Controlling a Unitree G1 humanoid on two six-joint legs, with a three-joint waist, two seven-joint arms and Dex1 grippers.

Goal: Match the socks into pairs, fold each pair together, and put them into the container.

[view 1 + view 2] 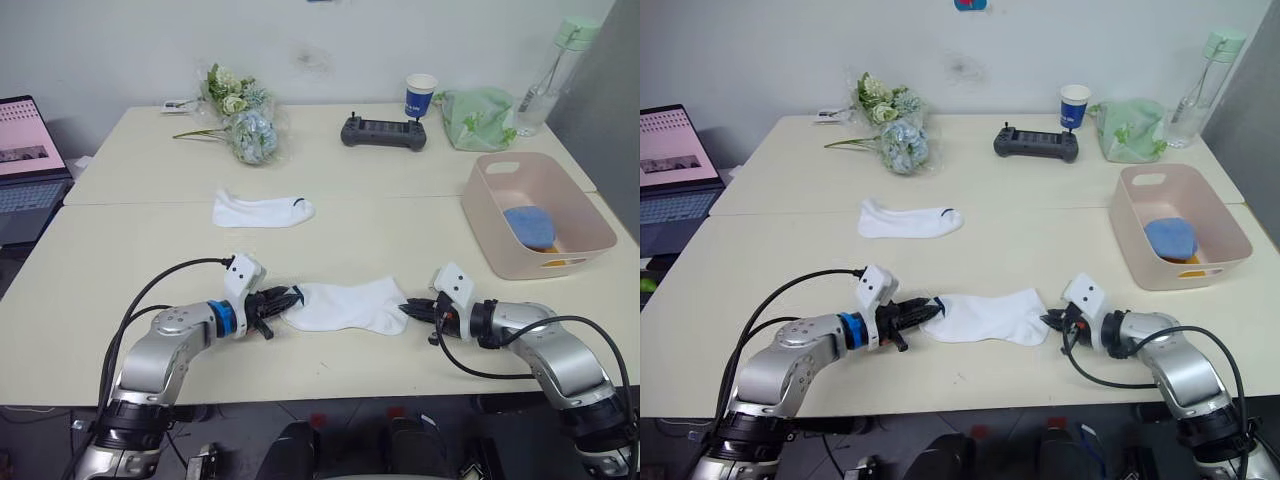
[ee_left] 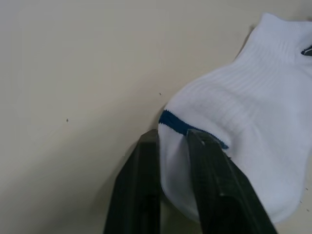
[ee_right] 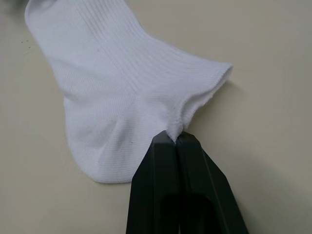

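- Left eye view: both arms lie low along the tabletop's [image 1: 120,250] near edge.
- Left gripper [image 1: 290,299] is closing on an end of one white sock [image 1: 345,305] and right gripper pinches the other.
- Second white sock [image 1: 262,210] mid-table; container [image 1: 500,240] at right edge.

Legible text: we find none. The paper cup [image 1: 421,96] carries a blue print and the laptop [image 1: 27,150] screen shows lines, both too small to read.

A pale beige table [image 1: 120,250] carries two white socks [image 1: 262,210] [image 1: 350,305], a pink container [image 1: 500,245], flowers [image 1: 240,115], a black controller [image 1: 383,131], a paper cup [image 1: 420,96] and a green bag [image 1: 478,117]. A bottle [image 1: 548,75] seems to stand at the far corner.
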